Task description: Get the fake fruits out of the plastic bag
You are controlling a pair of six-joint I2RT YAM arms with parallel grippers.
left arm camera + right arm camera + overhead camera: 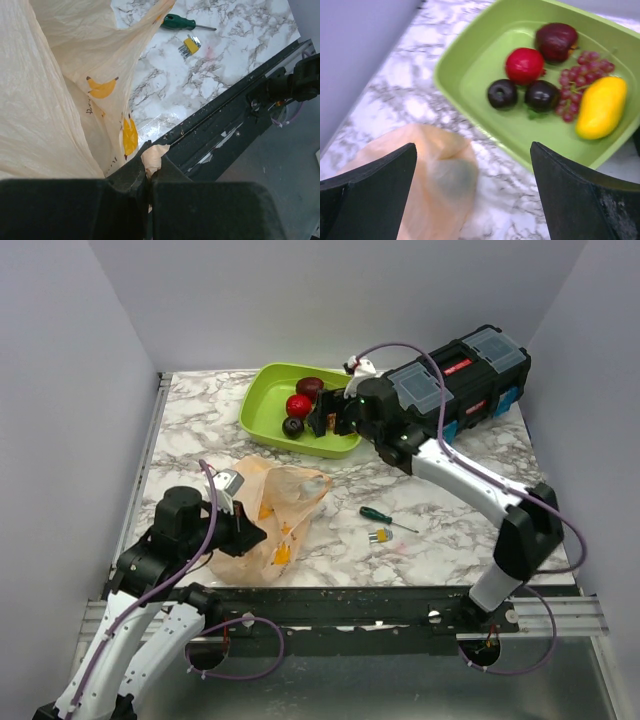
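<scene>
**Non-task items on counter**

White marble-patterned counter [200,430] carried a lime-green tray [262,405] at far centre. Black toolbox [470,380] with grey lid panels and blue ends sat at far right. Green-handled screwdriver [388,519] lay right of centre. A small yellow-and-silver item [381,535], type unclear, lay just beside it on the near side.

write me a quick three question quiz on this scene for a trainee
1. True or false: the left fingers are shut on the plastic bag.
2. Where is the yellow fruit? A) in the lime-green tray B) inside the plastic bag C) between the left fingers
3. How many round near-black fruits lie in the tray?
Key: 1 true; 2 A; 3 two.
</scene>
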